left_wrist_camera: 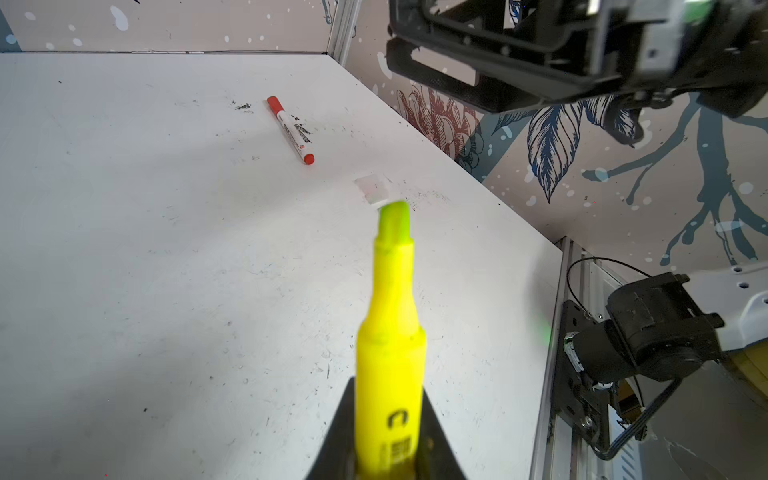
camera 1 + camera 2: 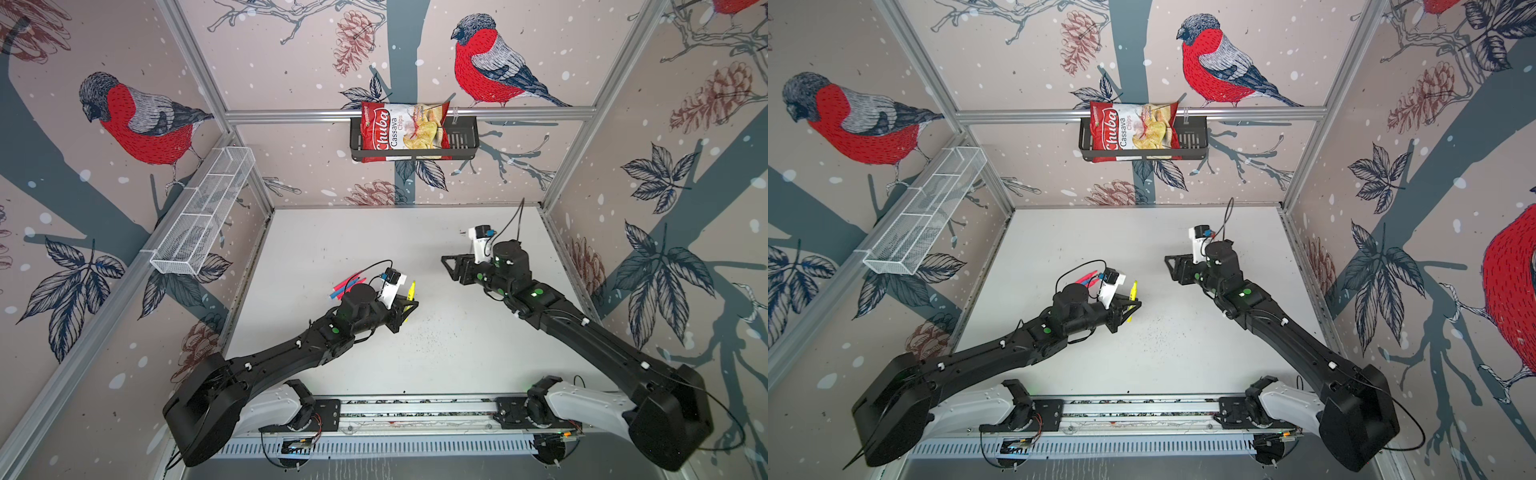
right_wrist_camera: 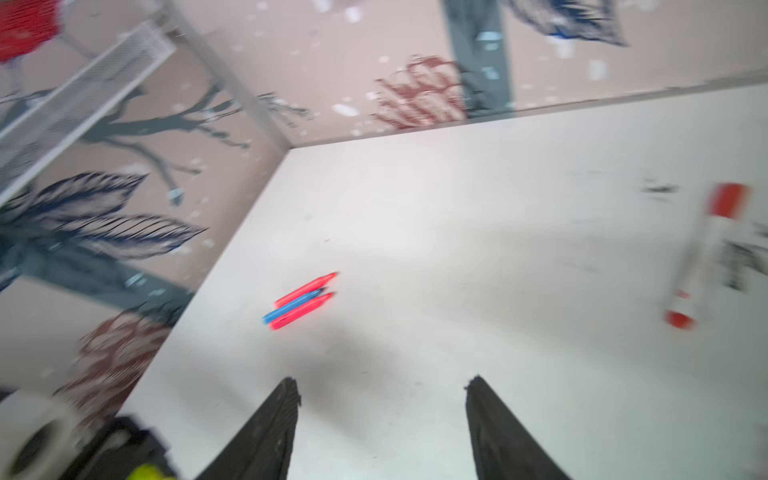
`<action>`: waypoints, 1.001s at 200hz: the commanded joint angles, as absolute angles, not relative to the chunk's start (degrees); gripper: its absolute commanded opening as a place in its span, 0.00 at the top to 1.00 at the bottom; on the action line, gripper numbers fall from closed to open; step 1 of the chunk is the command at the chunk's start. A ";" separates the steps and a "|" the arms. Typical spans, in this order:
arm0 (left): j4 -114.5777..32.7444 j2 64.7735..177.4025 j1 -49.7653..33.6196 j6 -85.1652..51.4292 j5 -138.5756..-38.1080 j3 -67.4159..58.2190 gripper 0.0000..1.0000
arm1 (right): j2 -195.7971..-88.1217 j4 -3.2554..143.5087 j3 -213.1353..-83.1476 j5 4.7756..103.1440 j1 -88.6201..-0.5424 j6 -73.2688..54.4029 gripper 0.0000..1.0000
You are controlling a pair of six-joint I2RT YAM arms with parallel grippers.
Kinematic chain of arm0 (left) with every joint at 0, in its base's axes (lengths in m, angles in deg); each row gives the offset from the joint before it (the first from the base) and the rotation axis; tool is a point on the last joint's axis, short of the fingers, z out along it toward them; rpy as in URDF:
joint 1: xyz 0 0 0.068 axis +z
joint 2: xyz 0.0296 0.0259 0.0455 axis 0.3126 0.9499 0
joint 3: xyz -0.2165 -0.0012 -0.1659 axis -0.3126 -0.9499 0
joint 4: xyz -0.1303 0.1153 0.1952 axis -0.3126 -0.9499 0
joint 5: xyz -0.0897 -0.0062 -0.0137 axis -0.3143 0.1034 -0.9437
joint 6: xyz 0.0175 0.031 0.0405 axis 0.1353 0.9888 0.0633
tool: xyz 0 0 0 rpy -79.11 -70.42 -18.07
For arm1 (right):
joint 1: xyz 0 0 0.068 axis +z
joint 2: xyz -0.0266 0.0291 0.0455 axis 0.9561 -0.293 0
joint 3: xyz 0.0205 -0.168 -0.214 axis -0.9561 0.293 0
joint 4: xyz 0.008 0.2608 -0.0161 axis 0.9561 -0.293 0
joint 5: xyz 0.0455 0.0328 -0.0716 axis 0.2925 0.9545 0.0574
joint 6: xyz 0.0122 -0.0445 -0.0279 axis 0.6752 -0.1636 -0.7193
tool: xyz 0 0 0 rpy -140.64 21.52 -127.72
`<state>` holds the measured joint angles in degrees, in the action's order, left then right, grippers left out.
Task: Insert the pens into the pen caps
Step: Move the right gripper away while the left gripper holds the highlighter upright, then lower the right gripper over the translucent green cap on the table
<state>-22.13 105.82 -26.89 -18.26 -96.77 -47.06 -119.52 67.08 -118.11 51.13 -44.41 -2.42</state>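
Table (image 2: 374, 249): flat white board, hard and smooth, scuffed and speckled with dark marks. Right gripper (image 3: 383, 380): released, jaws well apart with nothing between them, hanging above the board. Left gripper (image 1: 388, 449): clenched on the rear of the yellow pen (image 1: 390, 332), so the bare chisel tip projects forward, clear of the fingers. White marker (image 1: 291, 131): thicker round barrel with red at both ends, lying flat well ahead of the left gripper and off to one side of the right one. Pink and blue pens (image 3: 305, 301): three slim barrels, side by side and touching, lying ahead of the right gripper and close beside the left wrist. Cap (image 1: 372, 189): short, whitish, see-through tube on the board ahead of the yellow tip; which way its mouth faces cannot be told. Assessment: all pens look light, rigid and slick, likely to roll on this surface, and are best gripped mid-barrel, away from the tip. The cap appears very light and thin-walled, likely to skid if nudged, and is best taken across its closed end with the mouth left clear.
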 commanded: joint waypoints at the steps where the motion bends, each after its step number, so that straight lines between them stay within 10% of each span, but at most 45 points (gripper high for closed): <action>1: -19.52 106.00 -26.93 -17.62 -97.24 -47.31 1.00 | -119.84 59.76 -116.46 43.49 -51.37 2.08 0.34; 65: -19.20 105.95 -26.96 -17.73 -97.07 -47.85 1.00 | -124.86 63.25 -108.62 50.39 -65.93 3.96 0.27; 200: -19.21 104.51 -26.99 -17.75 -96.20 -49.35 1.00 | -138.56 69.36 -108.32 54.30 -64.90 1.52 0.31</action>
